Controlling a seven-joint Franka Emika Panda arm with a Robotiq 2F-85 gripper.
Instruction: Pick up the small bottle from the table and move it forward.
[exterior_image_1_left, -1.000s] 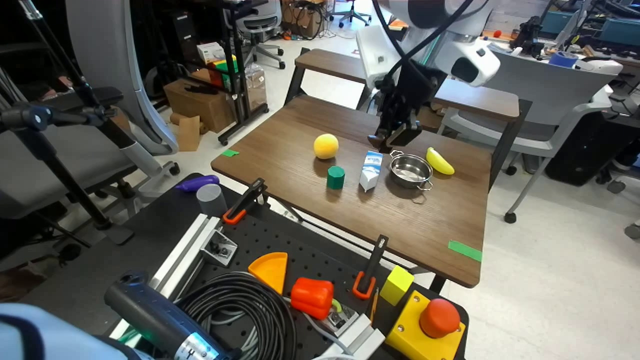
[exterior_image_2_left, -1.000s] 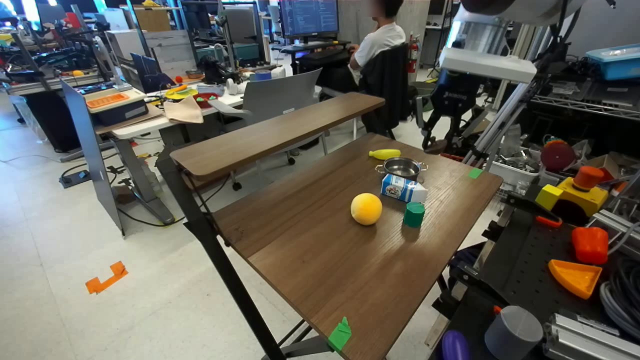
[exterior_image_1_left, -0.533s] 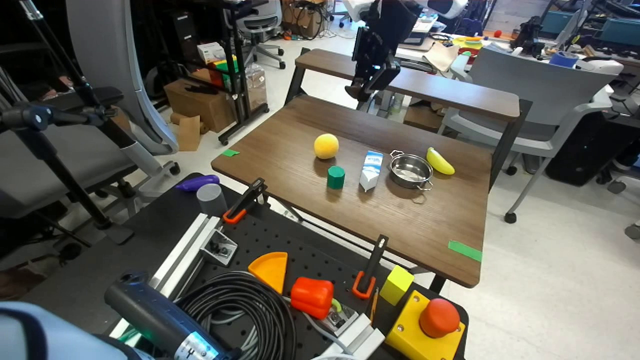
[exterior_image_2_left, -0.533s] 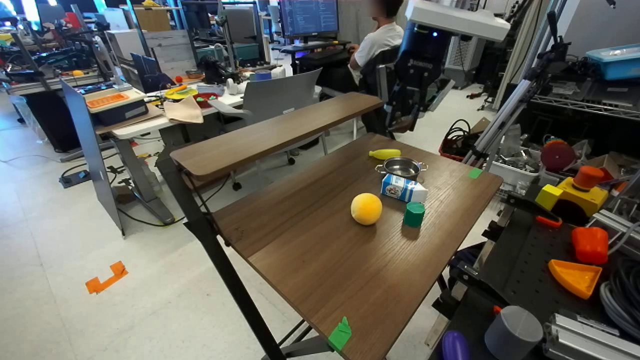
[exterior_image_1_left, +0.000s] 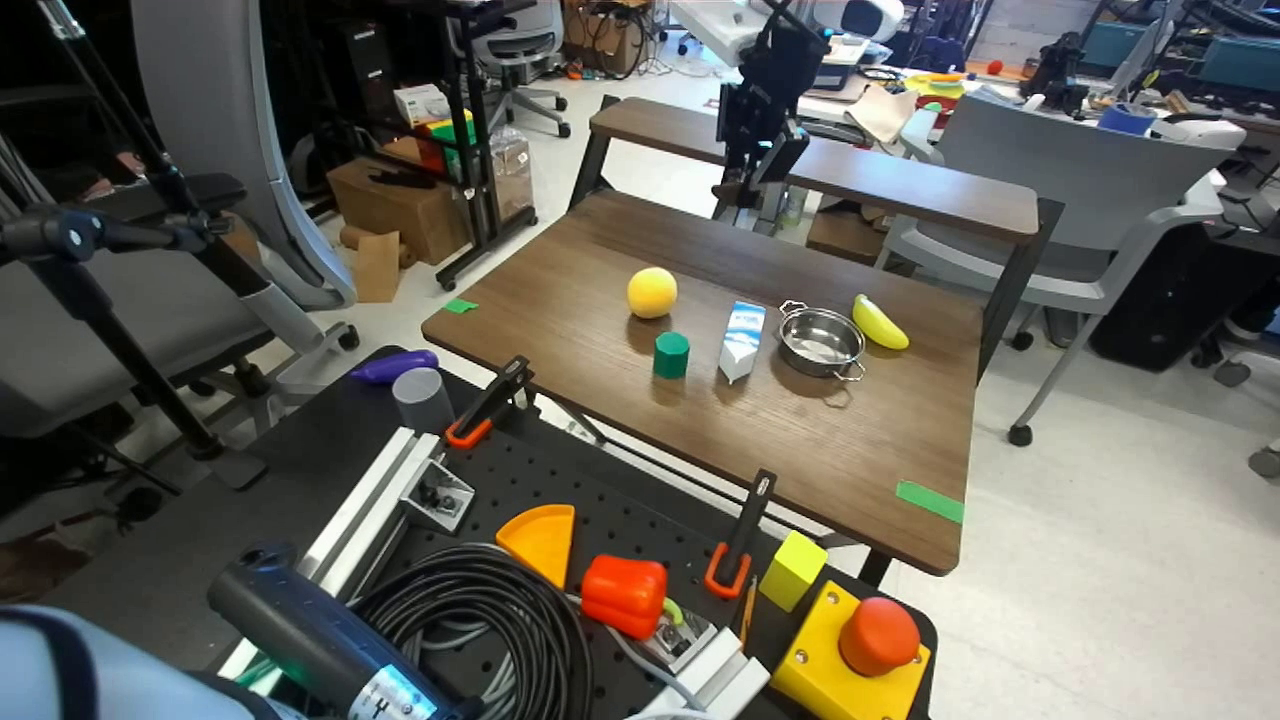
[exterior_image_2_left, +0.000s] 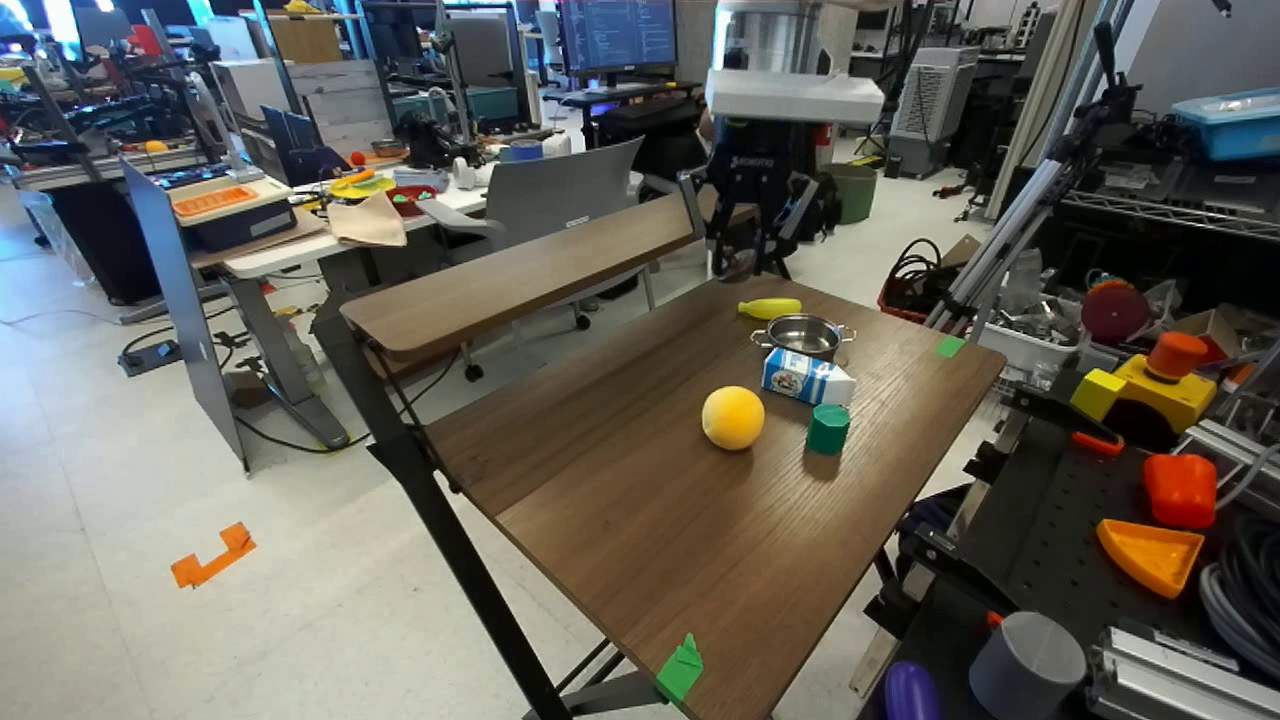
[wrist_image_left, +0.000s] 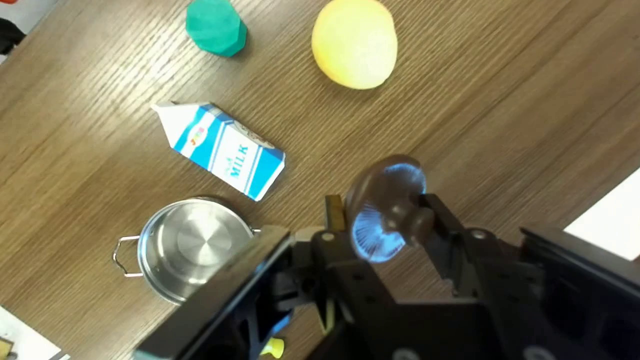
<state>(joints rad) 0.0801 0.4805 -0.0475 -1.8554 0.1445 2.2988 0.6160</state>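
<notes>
No translucent bottle shows on the table in any view. A white and blue milk carton (wrist_image_left: 227, 147) lies on its side on the dark brown table (exterior_image_1_left: 560, 270); it shows in both exterior views (exterior_image_1_left: 742, 338) (exterior_image_2_left: 805, 378). My gripper (wrist_image_left: 385, 210) is shut on a shiny brown mushroom-like thing (wrist_image_left: 367, 200), held between the fingertips. In both exterior views the gripper (exterior_image_1_left: 748, 185) (exterior_image_2_left: 737, 258) hangs above the table's edge by the raised shelf, apart from the carton. In the wrist view the carton is up and left of the fingertips.
A yellow ball (exterior_image_1_left: 652, 293) and a green block (exterior_image_1_left: 671, 355) stand on one side of the carton. A metal pot (exterior_image_1_left: 820, 345) and a yellow banana (exterior_image_1_left: 880, 322) lie on the other. A raised shelf (exterior_image_2_left: 560, 270) runs along the table's edge, near the gripper.
In an exterior view the arm has moved back from near the pot toward the shelf; in an exterior view it has moved left. It holds the brown thing throughout. Things on the table have not moved.
</notes>
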